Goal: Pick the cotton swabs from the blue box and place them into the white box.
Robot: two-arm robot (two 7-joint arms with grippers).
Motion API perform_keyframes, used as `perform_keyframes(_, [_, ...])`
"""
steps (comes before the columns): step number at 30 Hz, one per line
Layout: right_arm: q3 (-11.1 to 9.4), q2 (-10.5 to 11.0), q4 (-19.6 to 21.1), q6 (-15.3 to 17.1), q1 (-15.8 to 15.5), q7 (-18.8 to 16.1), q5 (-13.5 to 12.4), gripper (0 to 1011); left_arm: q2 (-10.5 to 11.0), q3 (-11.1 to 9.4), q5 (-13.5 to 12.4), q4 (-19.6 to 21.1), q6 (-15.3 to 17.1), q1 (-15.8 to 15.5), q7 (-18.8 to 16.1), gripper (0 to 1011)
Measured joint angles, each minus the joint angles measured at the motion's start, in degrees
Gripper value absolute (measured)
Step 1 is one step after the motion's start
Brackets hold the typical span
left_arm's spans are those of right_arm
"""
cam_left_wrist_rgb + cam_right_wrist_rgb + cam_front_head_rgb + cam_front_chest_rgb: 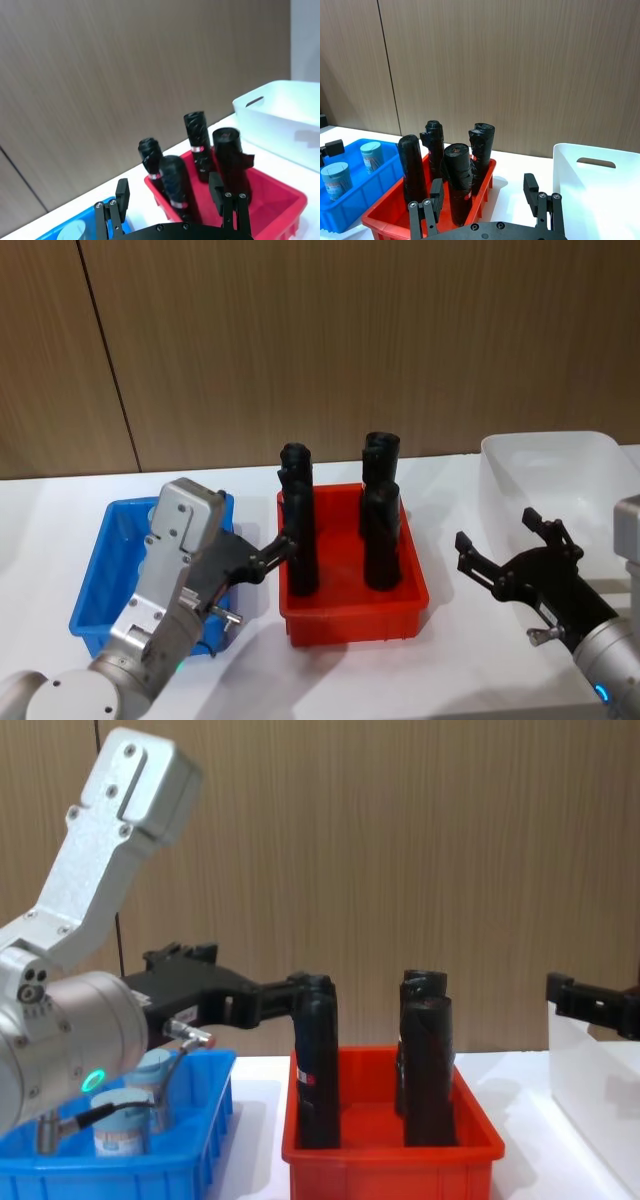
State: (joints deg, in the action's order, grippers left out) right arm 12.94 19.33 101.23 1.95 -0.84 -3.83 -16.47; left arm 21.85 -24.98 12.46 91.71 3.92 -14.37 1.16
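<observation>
Two cotton swabs (371, 156) sit in the blue box (345, 215); white box (570, 175) looks empty; left gripper (262, 575) and right gripper (497, 530) spread wide, holding nothing.

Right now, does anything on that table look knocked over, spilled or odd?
Nothing stands out. The cotton swabs stand upright in the blue box, the four black rolls stand in the red bin, and nothing has spilled.
</observation>
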Motion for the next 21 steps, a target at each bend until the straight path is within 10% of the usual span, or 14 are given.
perform_keyframes(21, [0.0, 0.0, 0.0, 0.0, 0.0, 0.0, 0.0, 1002, 1.75, 3.9, 5.06, -3.38, 7.59, -0.8, -1.77, 1004])
